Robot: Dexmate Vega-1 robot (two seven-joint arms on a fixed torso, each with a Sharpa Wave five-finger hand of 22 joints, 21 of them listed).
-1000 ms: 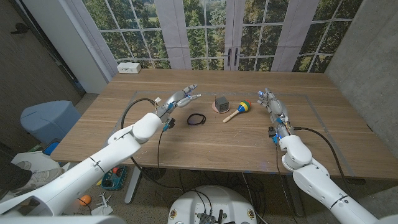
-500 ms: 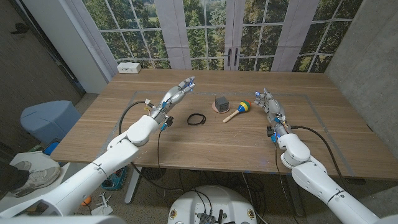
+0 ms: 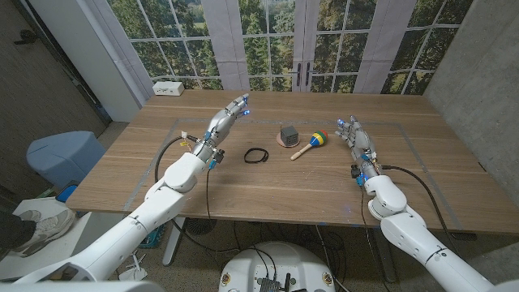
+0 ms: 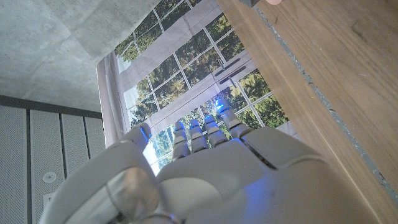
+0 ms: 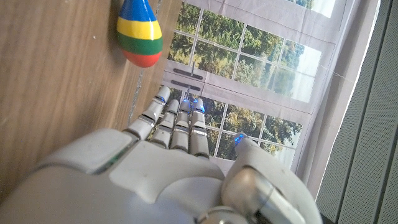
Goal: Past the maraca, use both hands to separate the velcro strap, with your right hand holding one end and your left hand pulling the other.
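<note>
Head view looks down on a wooden table (image 3: 268, 174) that fills the middle of the scene, with tall windows (image 3: 268, 40) behind its far edge. Over the table's left part the left hand (image 3: 228, 116) is raised, fingers stretched out straight and close together toward the far side, holding nothing. On the right the right hand (image 3: 354, 133) is likewise extended but with fingers partly bent and empty, just right of the maraca (image 3: 310, 144), a striped head on a pale wooden handle lying near the centre. Left of the maraca sits a small grey block (image 3: 287, 133) on a pinkish disc. The velcro strap (image 3: 256, 155), a small black loop, lies on the wood between the left hand and the block, nearer the robot, touched by neither hand.
</note>
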